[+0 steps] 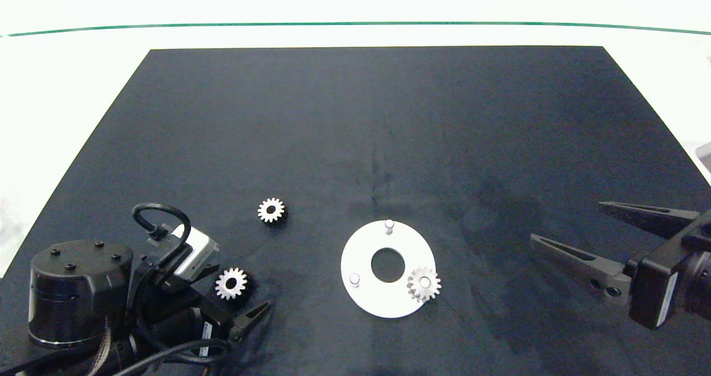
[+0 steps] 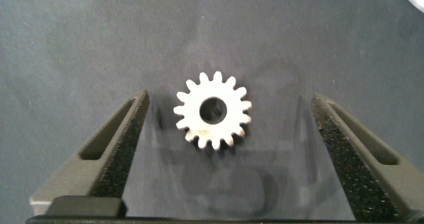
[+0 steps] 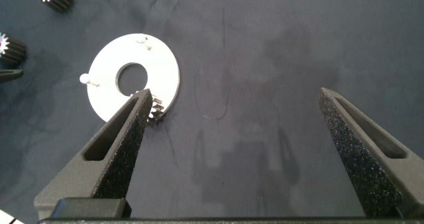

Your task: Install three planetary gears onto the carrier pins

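The white carrier disc (image 1: 364, 254) lies on the black mat. Two of its carrier pins (image 1: 389, 226) (image 1: 354, 279) stand bare, and one planetary gear (image 1: 424, 284) sits on the third pin. A second gear (image 1: 231, 283) lies flat on the mat between the fingers of my open left gripper (image 1: 233, 291); in the left wrist view this gear (image 2: 213, 111) is centred between the pads, touching neither. A third gear (image 1: 271, 210) lies loose farther back. My right gripper (image 1: 567, 222) hovers open to the right of the disc (image 3: 165, 71).
The black mat (image 1: 389, 131) covers most of a white table, with bare mat behind and to the right of the disc. The left arm's bulky wrist end and cables fill the front left corner.
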Action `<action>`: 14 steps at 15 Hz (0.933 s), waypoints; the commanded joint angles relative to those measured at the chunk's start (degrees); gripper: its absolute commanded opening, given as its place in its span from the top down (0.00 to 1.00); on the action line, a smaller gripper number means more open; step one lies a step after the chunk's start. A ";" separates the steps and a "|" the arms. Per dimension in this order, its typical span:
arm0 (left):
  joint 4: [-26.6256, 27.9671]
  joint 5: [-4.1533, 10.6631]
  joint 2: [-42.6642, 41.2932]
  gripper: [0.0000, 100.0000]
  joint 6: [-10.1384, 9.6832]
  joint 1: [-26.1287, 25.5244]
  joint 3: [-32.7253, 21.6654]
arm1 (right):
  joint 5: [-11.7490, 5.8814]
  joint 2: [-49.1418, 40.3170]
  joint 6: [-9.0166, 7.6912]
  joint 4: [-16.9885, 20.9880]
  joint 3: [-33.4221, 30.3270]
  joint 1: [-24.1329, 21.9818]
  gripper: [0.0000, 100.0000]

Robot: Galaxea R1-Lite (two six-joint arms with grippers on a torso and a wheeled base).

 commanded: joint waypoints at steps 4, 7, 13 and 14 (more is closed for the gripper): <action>-6.12 2.00 4.26 0.15 0.26 -0.65 3.10 | -0.13 0.21 0.01 -0.06 -0.03 0.03 0.00; -6.03 2.43 3.82 0.21 0.26 -0.56 3.19 | -0.13 0.29 0.01 -0.06 -0.12 0.03 0.00; -6.12 3.40 3.74 0.33 0.17 -0.74 2.66 | -0.13 0.38 0.01 -0.06 -0.12 0.03 0.00; -6.03 3.31 3.74 0.35 0.08 -0.83 2.75 | -0.13 0.29 0.01 -0.06 -0.12 0.03 0.00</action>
